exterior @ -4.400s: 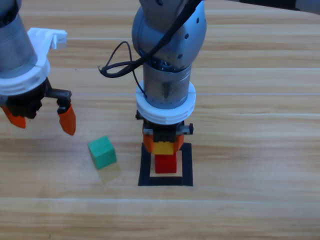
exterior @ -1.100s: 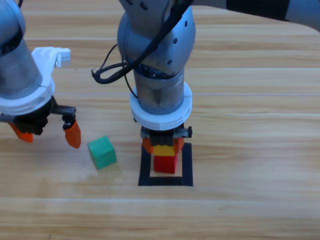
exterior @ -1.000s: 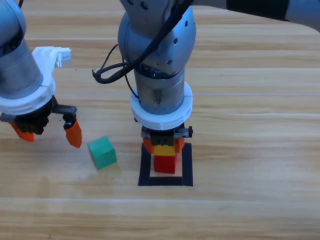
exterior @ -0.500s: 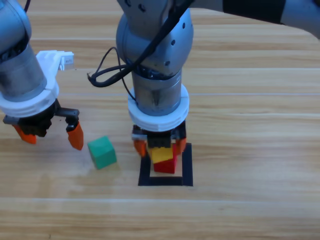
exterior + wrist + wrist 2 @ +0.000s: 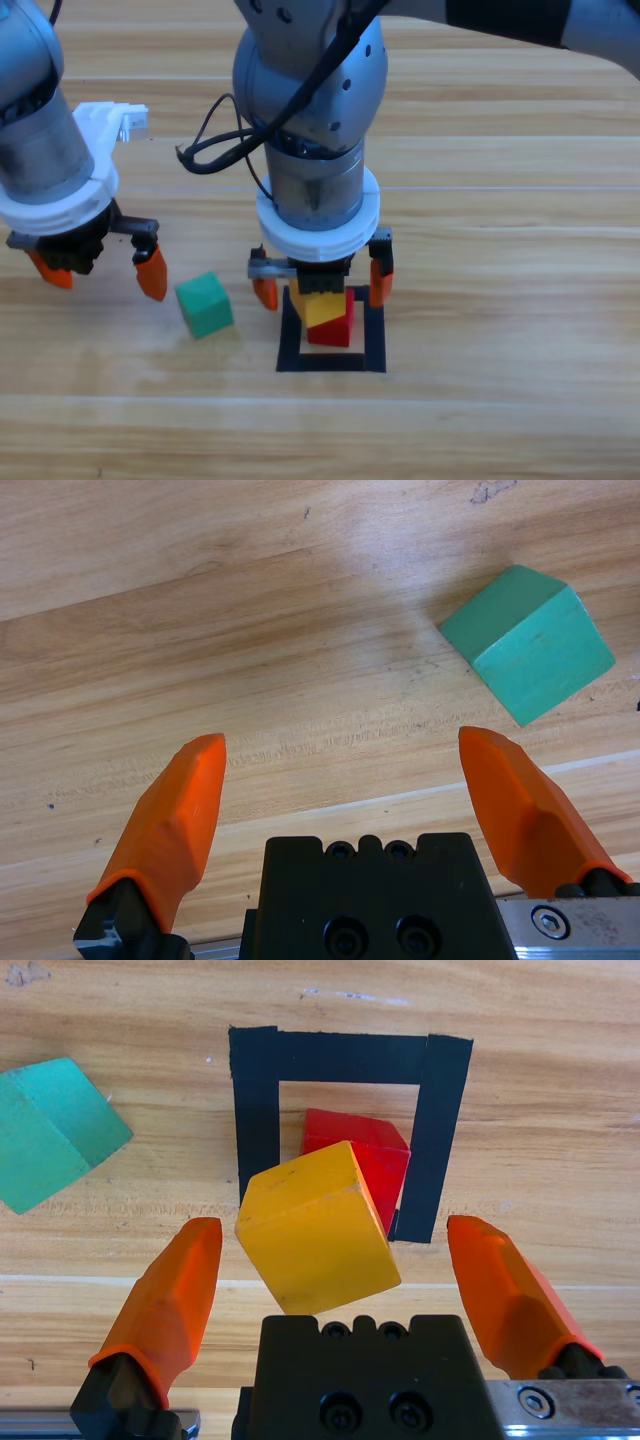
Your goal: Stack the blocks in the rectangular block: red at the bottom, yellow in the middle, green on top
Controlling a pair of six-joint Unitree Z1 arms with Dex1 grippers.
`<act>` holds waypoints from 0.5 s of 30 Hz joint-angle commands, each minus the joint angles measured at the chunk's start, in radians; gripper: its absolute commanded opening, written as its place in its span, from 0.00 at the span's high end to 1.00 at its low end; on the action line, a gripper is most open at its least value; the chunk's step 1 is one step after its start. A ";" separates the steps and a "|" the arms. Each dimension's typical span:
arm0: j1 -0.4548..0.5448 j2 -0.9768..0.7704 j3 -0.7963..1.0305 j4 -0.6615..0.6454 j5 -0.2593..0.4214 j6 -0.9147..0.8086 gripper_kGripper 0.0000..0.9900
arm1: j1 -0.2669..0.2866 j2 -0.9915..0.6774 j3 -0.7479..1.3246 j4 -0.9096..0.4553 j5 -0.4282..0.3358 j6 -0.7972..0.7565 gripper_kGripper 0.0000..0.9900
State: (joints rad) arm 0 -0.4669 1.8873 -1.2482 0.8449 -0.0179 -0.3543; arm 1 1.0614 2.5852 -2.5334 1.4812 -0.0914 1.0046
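- yellow cube: light, rigid, sits twisted on red cube; likely tips easily.
- green cube: grip flat opposite sides.
- right claw, left claw: both spread, empty.

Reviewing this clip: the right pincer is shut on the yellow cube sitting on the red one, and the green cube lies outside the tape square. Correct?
Not quite. The right pincer is open, its jaws apart on either side of the yellow cube, as the right wrist view shows. The rest holds: yellow sits on the red cube, and the green cube lies outside the tape square.
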 commanded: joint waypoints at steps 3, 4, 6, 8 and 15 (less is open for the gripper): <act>0.019 0.038 0.029 -0.013 0.006 -0.005 0.00 | -0.040 0.026 -0.005 0.013 -0.022 -0.012 0.00; 0.017 0.038 0.029 -0.013 0.006 -0.005 0.00 | -0.041 0.029 -0.005 0.013 -0.022 -0.015 0.00; 0.017 0.038 0.029 -0.013 0.006 -0.005 0.00 | -0.043 0.029 -0.004 0.013 -0.022 -0.020 0.01; 0.019 0.038 0.027 -0.013 0.006 -0.005 0.00 | -0.043 0.032 -0.002 0.013 -0.022 -0.020 0.09; 0.019 0.042 0.029 -0.020 0.006 -0.006 0.00 | -0.044 0.041 0.004 0.014 -0.021 -0.018 0.27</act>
State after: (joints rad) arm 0 -0.4669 1.8885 -1.2332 0.8405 -0.0179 -0.3543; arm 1 1.0443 2.5852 -2.5334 1.4816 -0.1063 0.9965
